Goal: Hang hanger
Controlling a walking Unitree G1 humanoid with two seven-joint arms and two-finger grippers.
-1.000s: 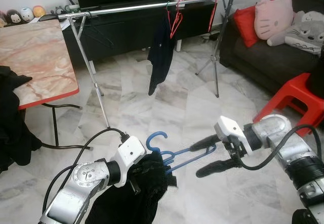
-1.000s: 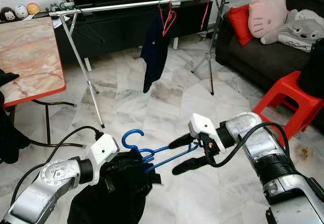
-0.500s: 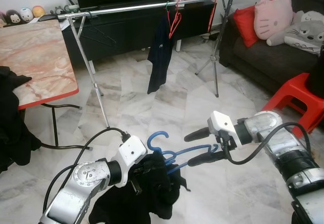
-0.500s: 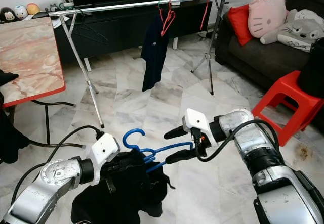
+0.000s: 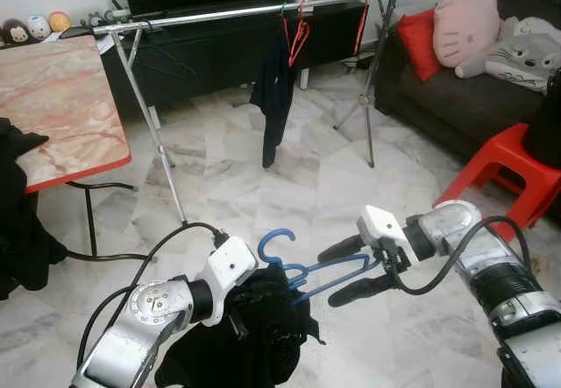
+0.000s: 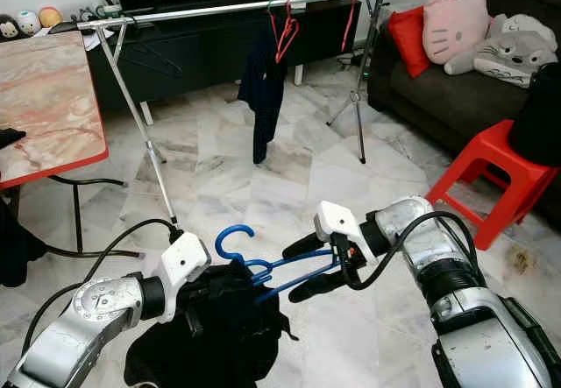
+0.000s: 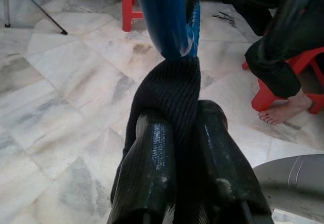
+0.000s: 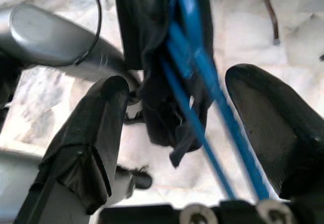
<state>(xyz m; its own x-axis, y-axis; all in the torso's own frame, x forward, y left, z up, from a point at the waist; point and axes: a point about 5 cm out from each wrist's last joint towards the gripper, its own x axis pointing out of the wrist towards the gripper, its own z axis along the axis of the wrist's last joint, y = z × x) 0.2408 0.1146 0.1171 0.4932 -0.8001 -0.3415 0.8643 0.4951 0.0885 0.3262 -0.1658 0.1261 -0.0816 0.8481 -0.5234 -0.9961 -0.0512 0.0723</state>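
A blue plastic hanger (image 5: 326, 270) with a black garment (image 5: 261, 328) bunched on it hangs low in front of me. My left gripper (image 7: 185, 128) is shut on a fold of the black knit fabric just below the hanger's neck (image 7: 164, 16). My right gripper (image 5: 330, 276) is open, and its two fingers (image 8: 96, 133) stand on either side of the hanger's blue arms (image 8: 202, 67) without touching them. Across the room stands the silver drying rack (image 5: 228, 11), where a dark shirt (image 5: 276, 90) hangs on a red hanger (image 5: 295, 38).
A marble-topped table with a red edge (image 5: 53, 108) stands at the left, with black clothes (image 5: 17, 204) draped beside it. A red stool (image 5: 508, 169) and a dark sofa (image 5: 456, 90) are at the right. A person's bare foot (image 7: 281, 110) rests by another red stool.
My right gripper has drawn in leftward, still open, so its fingers now straddle the hanger's arms. The black garment has bunched up higher under the left gripper.
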